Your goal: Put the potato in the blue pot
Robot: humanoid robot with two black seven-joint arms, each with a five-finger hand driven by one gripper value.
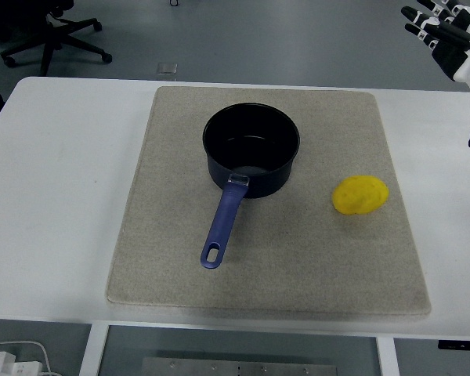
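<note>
White bench [63, 196] under a grey mat [298, 266]: my right robot hand [446, 35] hovers top right, fingers spread, empty. Potato [360, 195] sits right of the blue pot [251, 149]; reaching carelessly, I could roll it.

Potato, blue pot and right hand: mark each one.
potato [360, 195], head view, middle of its yellow skin.
blue pot [251, 138], head view, dark inner wall.
right hand [445, 31], head view, middle of the hand.
</note>
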